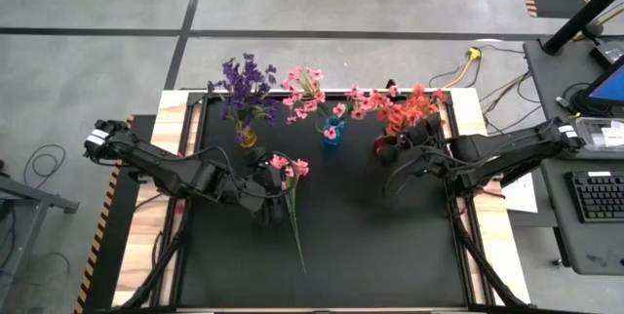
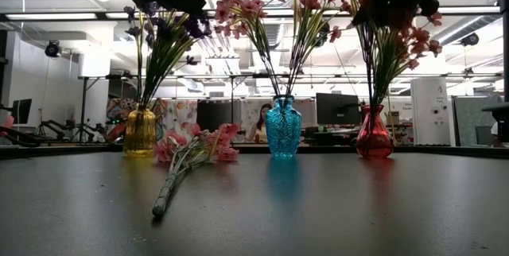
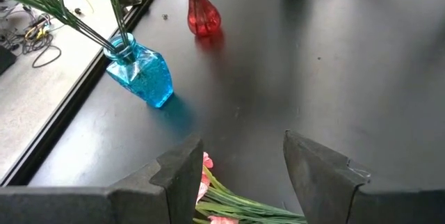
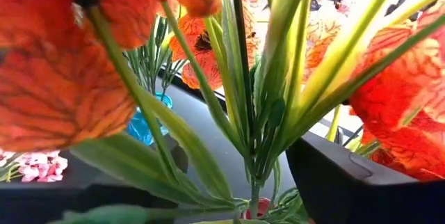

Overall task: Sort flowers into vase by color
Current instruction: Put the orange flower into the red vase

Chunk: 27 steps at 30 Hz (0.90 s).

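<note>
Three vases stand along the mat's far side: a yellow vase (image 1: 247,137) with purple flowers (image 1: 246,82), a blue vase (image 1: 331,132) with pink flowers (image 1: 310,92), and a red vase (image 2: 374,137) with coral-red flowers (image 1: 409,109). One pink sprig (image 1: 292,197) lies flat on the mat, blossoms (image 2: 199,145) toward the vases. My left gripper (image 3: 243,161) hangs open above the sprig's blossom end. My right gripper (image 4: 236,156) is open among the coral-red bunch above the red vase, a finger on either side of its stems (image 4: 254,133).
The mat's near half (image 1: 370,255) lies bare apart from the sprig's stem end (image 1: 301,263). Wooden table edges (image 1: 175,138) frame the mat. A desk with a keyboard (image 1: 597,197) stands off to the right, and cables lie on the floor behind.
</note>
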{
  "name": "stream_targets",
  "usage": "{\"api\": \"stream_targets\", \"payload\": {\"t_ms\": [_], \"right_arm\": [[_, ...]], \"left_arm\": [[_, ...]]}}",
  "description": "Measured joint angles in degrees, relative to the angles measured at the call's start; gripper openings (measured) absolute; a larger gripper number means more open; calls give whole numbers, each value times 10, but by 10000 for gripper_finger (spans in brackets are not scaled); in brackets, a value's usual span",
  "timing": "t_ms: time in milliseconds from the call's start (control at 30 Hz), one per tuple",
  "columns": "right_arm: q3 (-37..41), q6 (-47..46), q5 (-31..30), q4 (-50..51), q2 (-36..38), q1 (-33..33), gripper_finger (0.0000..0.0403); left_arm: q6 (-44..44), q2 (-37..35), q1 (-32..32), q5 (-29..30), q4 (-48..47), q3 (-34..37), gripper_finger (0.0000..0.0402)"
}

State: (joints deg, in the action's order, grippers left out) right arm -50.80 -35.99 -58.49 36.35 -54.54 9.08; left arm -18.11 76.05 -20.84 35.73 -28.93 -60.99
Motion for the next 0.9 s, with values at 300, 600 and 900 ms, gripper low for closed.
{"api": "stream_targets", "payload": {"t_ms": [300, 600, 900], "right_arm": [[-3, 0, 0, 4, 0, -15, 201], [-1, 0, 6, 9, 0, -36, 194], [5, 0, 27, 13, 0, -50, 194]], "left_arm": [[0, 0, 0, 0, 0, 0, 186], [0, 0, 0, 0, 0, 0, 186], [0, 0, 0, 1, 1, 0, 187]]}}
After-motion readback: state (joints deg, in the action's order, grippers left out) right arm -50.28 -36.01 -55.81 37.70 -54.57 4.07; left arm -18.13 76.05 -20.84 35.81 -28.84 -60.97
